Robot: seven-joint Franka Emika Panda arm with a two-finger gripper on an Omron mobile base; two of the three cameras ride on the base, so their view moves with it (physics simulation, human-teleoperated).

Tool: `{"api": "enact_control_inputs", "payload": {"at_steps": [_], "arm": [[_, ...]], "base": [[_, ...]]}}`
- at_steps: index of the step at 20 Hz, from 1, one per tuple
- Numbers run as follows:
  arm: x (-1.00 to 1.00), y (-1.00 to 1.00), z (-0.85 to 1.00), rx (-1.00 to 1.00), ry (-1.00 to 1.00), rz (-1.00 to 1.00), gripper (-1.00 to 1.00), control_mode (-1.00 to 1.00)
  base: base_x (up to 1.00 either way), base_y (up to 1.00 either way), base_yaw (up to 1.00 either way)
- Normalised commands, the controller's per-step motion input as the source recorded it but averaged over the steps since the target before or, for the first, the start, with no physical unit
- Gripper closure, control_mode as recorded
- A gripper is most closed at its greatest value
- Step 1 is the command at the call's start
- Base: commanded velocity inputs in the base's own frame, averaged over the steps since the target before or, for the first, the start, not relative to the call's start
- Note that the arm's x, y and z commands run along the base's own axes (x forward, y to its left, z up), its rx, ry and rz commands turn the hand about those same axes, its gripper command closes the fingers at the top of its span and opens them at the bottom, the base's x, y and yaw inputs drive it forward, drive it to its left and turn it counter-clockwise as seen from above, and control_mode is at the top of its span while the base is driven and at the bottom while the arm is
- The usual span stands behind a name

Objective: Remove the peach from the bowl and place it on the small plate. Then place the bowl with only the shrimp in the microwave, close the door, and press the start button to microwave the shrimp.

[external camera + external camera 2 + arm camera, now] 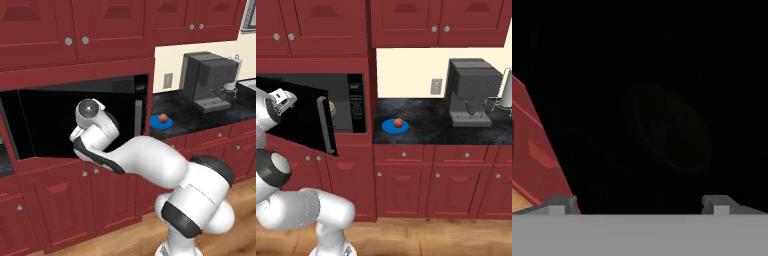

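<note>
The peach (398,122) rests on the small blue plate (390,128) on the dark counter, right of the microwave (356,102); both also appear as the peach (162,118) and plate (155,123) in the left base view. The black glass door (301,120) stands partly open, its grey bar handle (326,125) swung outward. A tan sliver of the bowl (331,106) peeks from the cavity behind the handle; the shrimp is hidden. My gripper (639,206) is open, fingertips spread wide, right up against the door's dark outer glass (662,100).
A grey coffee machine (471,92) stands on the counter at the right, also seen as the coffee machine (205,82). Red cabinets (75,30) surround the microwave above and below. A red cabinet front (532,145) shows at the hand view's left.
</note>
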Motion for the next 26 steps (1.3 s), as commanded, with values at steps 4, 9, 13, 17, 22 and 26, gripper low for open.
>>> {"api": "enact_control_inputs", "payload": {"at_steps": [4, 9, 13, 17, 22, 26], "arm": [[0.81, -0.07, 0.0, 0.1, -0.12, 0.0, -1.0, -1.0], [0.82, -0.09, 0.0, 0.1, -0.11, 0.0, -1.0, -1.0], [0.84, -0.01, 0.0, 0.12, -0.07, 0.0, -1.0, -1.0], [0.66, 0.0, -0.01, 0.1, -0.01, 0.01, -1.0, -1.0], [0.09, -0.07, -0.11, 0.02, 0.05, 0.0, -1.0, -1.0], [-1.0, -0.54, 0.13, 0.21, -0.16, 0.0, -1.0, -1.0]], "base": [[0.0, 0.0, 0.0], [0.0, 0.0, 0.0], [0.0, 0.0, 0.0], [0.0, 0.0, 0.0], [0.0, 0.0, 0.0], [0.0, 0.0, 0.0]]}}
